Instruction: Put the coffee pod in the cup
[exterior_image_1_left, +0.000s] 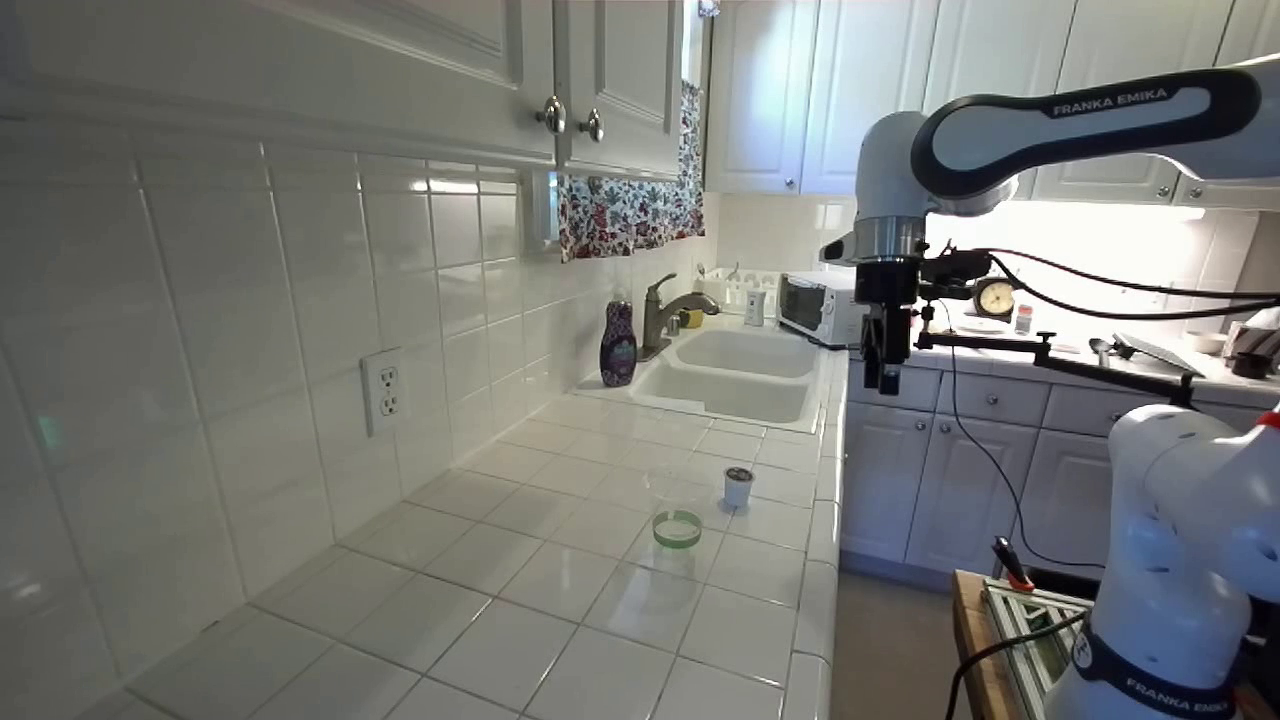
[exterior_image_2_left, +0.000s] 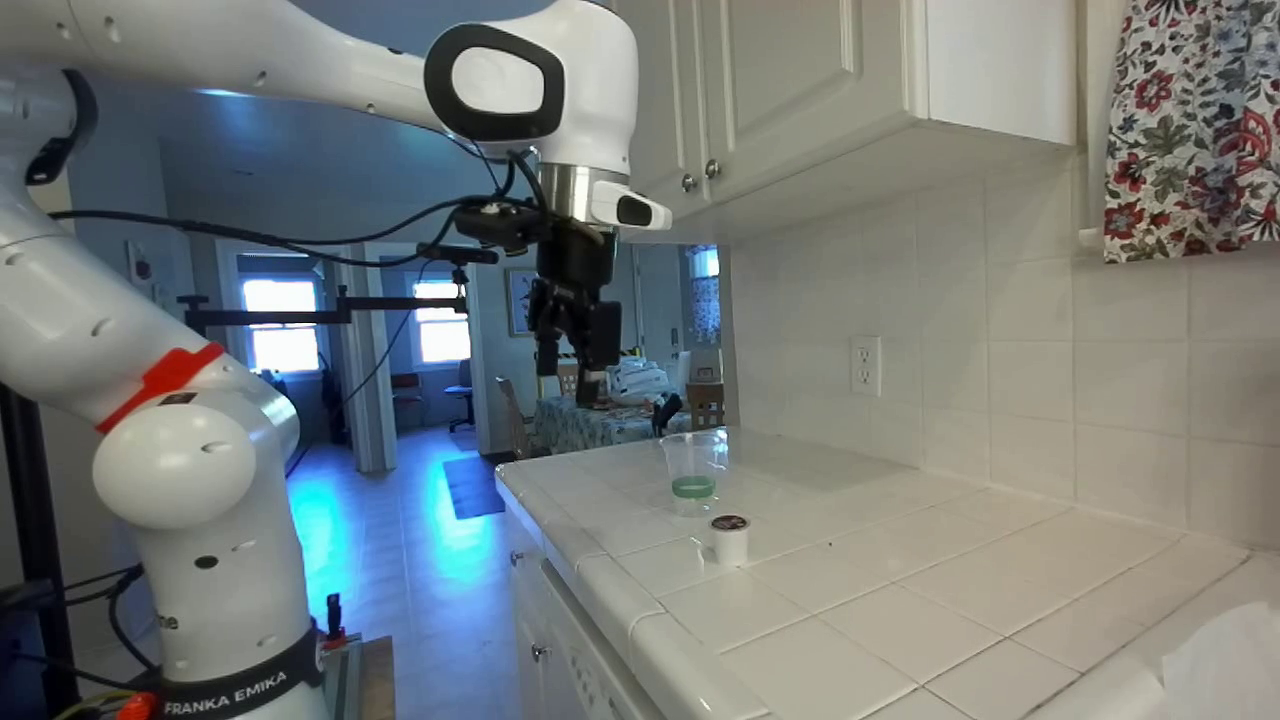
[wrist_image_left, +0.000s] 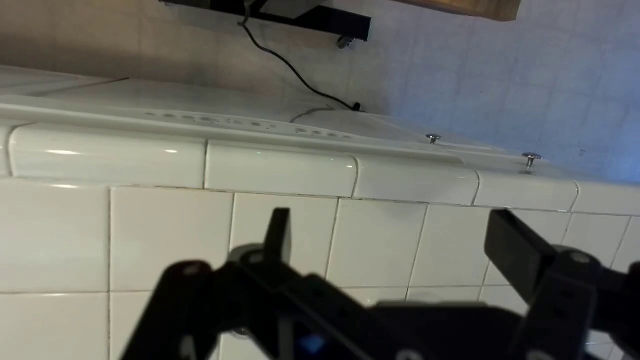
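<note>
- In an exterior view, the coffee pod (exterior_image_1_left: 738, 487) stands lid-up on the bench (exterior_image_1_left: 560, 580), nearer its front edge than its wall edge.
- In an exterior view, the cup (exterior_image_2_left: 693, 485) stands mouth-up just beside the coffee pod, toward the bench's far edge.
- In the wrist view, the pincer (wrist_image_left: 395, 240) is spread wide along the front edge, holding nothing. It should centre over the coffee pod, clear the cup, descend straight and squeeze lightly.

One white tiled counter (exterior_image_1_left: 555, 585), on it one white cylindrical dark-topped coffee pod (exterior_image_1_left: 738, 490), one clear round green-banded cup (exterior_image_2_left: 693, 485), set into it one white two-basin sink (exterior_image_1_left: 735, 398), higher than it one white wall outlet (exterior_image_2_left: 866, 366), one black two-fingered gripper (wrist_image_left: 395, 242)
</note>
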